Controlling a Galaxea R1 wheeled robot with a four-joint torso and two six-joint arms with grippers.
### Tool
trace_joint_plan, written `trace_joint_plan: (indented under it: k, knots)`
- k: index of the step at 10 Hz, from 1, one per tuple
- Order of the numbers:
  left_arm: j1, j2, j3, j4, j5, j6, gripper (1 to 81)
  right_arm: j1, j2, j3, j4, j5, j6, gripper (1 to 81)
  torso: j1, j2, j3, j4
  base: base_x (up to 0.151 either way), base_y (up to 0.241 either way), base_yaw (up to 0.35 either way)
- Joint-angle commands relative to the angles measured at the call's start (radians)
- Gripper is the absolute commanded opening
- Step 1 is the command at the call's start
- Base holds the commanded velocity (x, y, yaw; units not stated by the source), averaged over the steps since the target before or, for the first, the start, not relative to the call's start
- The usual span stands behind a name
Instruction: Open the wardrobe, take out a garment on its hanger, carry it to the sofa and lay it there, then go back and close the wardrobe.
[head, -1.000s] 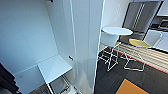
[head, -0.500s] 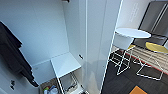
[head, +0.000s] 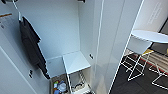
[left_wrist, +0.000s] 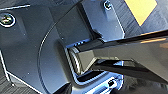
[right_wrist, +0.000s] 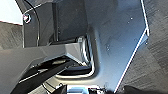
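The head camera looks down from high into the open wardrobe (head: 82, 37), close to its door. Each wrist camera looks down on the robot's own dark base, with dark carpet (left_wrist: 150, 27) beyond; both share that floor.

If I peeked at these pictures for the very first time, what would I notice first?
Probably the black shirt hanging inside the open white wardrobe, on its left side, dark against all that white. Next, the small white shelf low in the wardrobe, with a box of colourful bits on the floor beside it. Off to the right stands a round white table.
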Motion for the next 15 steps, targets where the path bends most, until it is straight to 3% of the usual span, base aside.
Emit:
trace_joint_plan:
  k: [1,9,15]
  knots:
    - [-0.023,0.001,0.008,0.011,0.035,0.004,81.1,0.022,0.005,0.000,-0.006,-0.058,-0.001,81.1,0.000,0.000,0.000,0.000,0.000,0.000,0.333]
    - [-0.023,0.032,-0.041,0.014,0.031,0.004,81.1,0.021,0.004,-0.001,-0.005,-0.058,-0.001,81.1,0.000,0.000,0.000,0.000,0.000,0.000,0.271]
    - [-0.022,0.033,-0.041,0.012,0.031,0.004,81.1,0.019,0.002,-0.005,-0.002,-0.058,-0.001,81.1,0.000,0.000,0.000,0.000,0.000,0.000,0.075]
